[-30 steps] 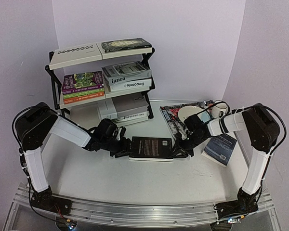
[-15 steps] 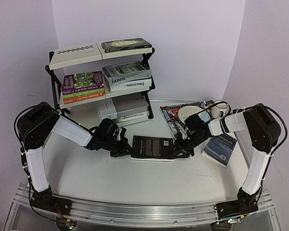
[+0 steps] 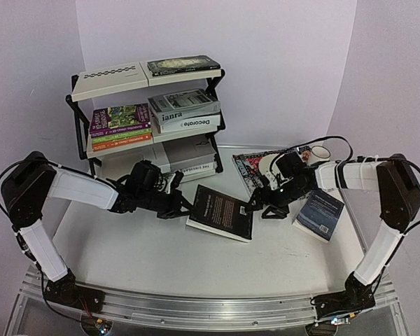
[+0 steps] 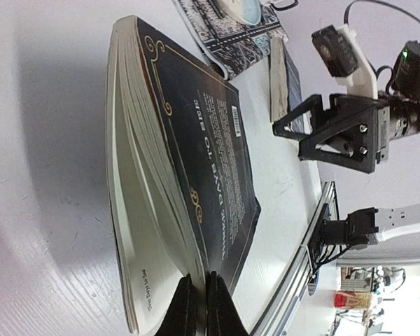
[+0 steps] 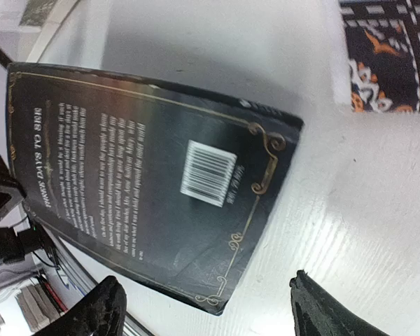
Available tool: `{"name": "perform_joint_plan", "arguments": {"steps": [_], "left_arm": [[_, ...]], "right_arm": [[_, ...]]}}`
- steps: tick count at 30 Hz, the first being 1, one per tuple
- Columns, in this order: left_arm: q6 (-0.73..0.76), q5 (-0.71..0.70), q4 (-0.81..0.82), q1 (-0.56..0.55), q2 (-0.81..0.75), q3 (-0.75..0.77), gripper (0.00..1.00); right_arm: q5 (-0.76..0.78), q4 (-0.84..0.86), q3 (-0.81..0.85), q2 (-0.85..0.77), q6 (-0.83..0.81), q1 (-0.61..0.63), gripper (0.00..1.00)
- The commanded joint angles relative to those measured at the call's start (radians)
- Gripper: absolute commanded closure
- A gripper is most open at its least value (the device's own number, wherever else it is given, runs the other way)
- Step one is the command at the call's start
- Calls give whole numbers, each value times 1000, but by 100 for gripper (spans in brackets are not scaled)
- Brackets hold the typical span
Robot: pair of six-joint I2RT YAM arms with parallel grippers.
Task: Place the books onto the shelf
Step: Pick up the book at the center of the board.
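One black book (image 3: 220, 212) sat tilted before the shelf (image 3: 108, 73), its long axis roughly along the shelf front. The left gripper (image 3: 185, 207) was clenched on its raised end and the right gripper (image 3: 256, 204) had released.

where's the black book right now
In the top view the black book sits mid-table before the shelf, left edge pinched by the left gripper, the open right gripper beside its right edge.
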Motion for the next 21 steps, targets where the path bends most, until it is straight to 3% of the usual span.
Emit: {"name": "perform_joint_plan", "arguments": {"steps": [1, 7, 12, 21], "left_arm": [[205, 72, -50, -3, -93, 19, 100], [400, 4, -218, -15, -152, 80, 100], [438, -21, -240, -15, -201, 71, 100], [484, -5, -239, -18, -232, 56, 100]], "right_arm": [[-140, -106, 130, -76, -287, -1, 17], [-234, -176, 259, 9, -454, -1, 15], [-340, -273, 314, 81, -605, 0, 15], [-305, -278, 323, 173, -679, 18, 17]]}}
